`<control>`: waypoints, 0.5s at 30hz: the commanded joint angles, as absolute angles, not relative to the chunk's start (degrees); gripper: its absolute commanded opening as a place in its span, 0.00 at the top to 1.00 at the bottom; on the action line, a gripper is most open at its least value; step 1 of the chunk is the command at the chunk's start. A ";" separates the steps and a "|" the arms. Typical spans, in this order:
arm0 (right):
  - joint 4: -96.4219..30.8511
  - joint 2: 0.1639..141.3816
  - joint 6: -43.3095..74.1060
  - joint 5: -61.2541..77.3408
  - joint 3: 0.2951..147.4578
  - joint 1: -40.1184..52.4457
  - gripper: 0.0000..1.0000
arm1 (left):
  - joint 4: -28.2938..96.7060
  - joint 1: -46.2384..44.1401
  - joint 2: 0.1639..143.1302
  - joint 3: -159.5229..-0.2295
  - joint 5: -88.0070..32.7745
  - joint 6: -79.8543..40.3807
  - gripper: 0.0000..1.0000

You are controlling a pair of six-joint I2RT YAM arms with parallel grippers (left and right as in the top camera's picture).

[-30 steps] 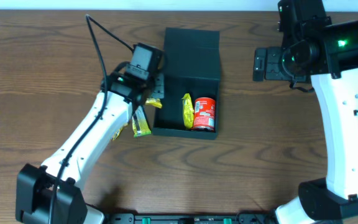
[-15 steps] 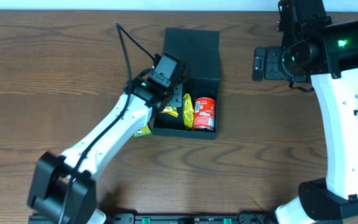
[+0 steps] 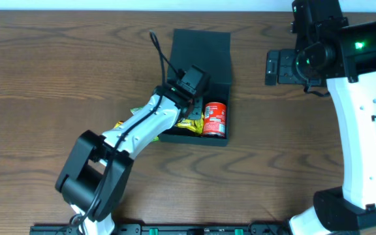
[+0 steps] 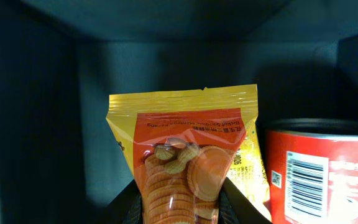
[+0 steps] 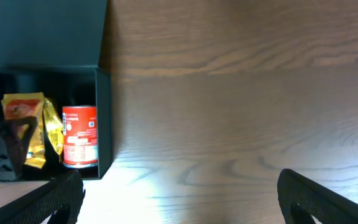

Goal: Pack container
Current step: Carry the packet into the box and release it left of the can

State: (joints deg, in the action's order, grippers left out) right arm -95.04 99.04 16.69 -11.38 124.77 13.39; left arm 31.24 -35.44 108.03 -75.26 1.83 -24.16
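The container point(image 3: 201, 59) is a dark teal-black box, lid flap open toward the far side. Inside stand a red can point(image 3: 215, 119) and a yellow snack packet point(image 3: 198, 112). My left gripper point(image 3: 189, 112) is inside the box, shut on a yellow-orange cracker packet point(image 4: 185, 155) held upright beside the can point(image 4: 328, 174). My right gripper point(image 3: 281, 67) is open and empty, high over bare table right of the box; its view shows the box wall point(image 5: 101, 124), the can point(image 5: 79, 135) and the packets point(image 5: 33, 127).
Another yellow packet point(image 3: 124, 125) lies on the wooden table just left of the box, partly under my left arm. Bare wood spreads to the right of the box point(image 5: 241, 112).
My left gripper has moved right from the table beside the box into the box, carrying the cracker packet with it. The right arm has not moved.
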 commanded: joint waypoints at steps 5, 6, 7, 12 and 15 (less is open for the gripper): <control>-95.13 98.13 15.49 -11.57 125.54 12.93 0.01 | 30.96 -35.64 108.68 -75.53 2.39 -24.93 0.64; -95.15 98.13 15.11 -11.55 125.54 12.93 0.01 | 30.85 -35.64 108.68 -75.53 2.92 -24.93 0.61; -95.18 98.13 15.11 -11.55 125.54 12.93 0.01 | 30.79 -35.66 108.68 -75.53 3.42 -24.93 0.60; -95.64 98.13 15.14 -11.53 125.54 12.93 0.01 | 30.06 -35.64 108.68 -75.53 4.27 -24.93 0.60; -95.90 98.13 15.14 -11.53 125.54 12.93 0.01 | 29.52 -35.64 108.62 -75.90 4.47 -24.91 0.60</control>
